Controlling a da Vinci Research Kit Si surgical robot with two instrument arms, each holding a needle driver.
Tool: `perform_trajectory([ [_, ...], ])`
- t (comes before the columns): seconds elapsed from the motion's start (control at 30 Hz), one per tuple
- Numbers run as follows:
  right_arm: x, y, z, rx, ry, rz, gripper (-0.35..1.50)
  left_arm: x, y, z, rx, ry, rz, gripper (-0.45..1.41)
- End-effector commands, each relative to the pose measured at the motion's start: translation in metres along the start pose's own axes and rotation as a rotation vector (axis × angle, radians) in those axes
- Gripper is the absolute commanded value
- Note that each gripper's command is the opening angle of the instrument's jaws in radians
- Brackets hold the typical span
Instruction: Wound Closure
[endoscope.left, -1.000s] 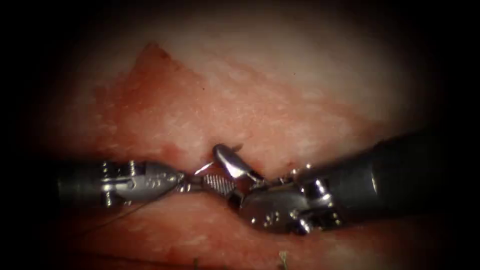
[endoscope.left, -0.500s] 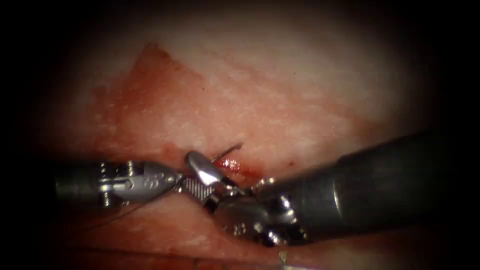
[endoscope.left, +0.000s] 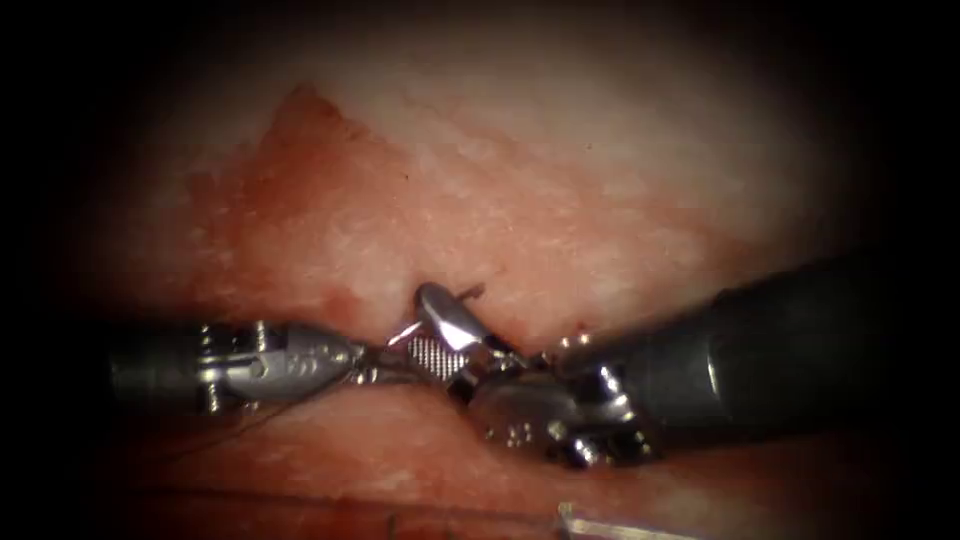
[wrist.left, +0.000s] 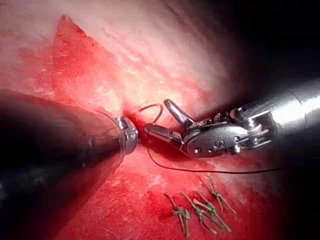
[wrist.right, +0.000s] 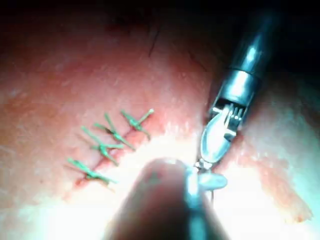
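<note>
The right arm's silver needle driver (endoscope.left: 421, 326) stands with its jaws spread wide at the cut in the pale pink pork tissue (endoscope.left: 520, 180) and holds nothing. Facing it from the tissue's left edge, the left arm's silver needle driver (endoscope.left: 372, 366) looks pressed together on the tail end of the thin curved steel needle (endoscope.left: 405, 335). The needle arcs up between the two tools. Whether its point sits in the tissue, and on which side of the cut, cannot be told. The fine dark thread (wrist.left: 200, 170) trails from the needle toward the tissue's right edge, passing above a row of green knotted stitches (wrist.left: 200, 210). Any grip by the open jaws would likely go best on the needle's mid-curve, square across it and clear of the point and thread, with the left tool's hold kept firm.
</note>
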Motion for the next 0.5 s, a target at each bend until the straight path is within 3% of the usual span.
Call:
perform_trajectory([
  [0.03,-0.0001,-0.001,0.0003,-0.004,-0.005,-0.002,1.2,-0.0003,0.0002,0.0008,-0.001,-0.001,-0.002,-0.25],
  [0.33,-0.0009,-0.0013,0.0008,-0.018,-0.027,-0.005,1.12,-0.0003,0.0002,0.0008,-0.001,-0.001,-0.008,-0.25],
  [0.4,-0.0008,-0.0012,0.0008,-0.017,-0.027,-0.005,0.87,-0.0003,0.0002,0.0008,-0.001,-0.001,-0.008,-0.25],
  [0.47,-0.0008,-0.0012,0.0007,-0.017,-0.027,0.001,0.46,-0.0003,0.0002,0.0008,-0.001,-0.001,-0.008,-0.25],
  [0.5,-0.0008,-0.0012,0.0007,-0.017,-0.027,0.001,0.38,-0.0003,0.0002,0.0008,-0.001,-0.001,-0.008,-0.25],
])
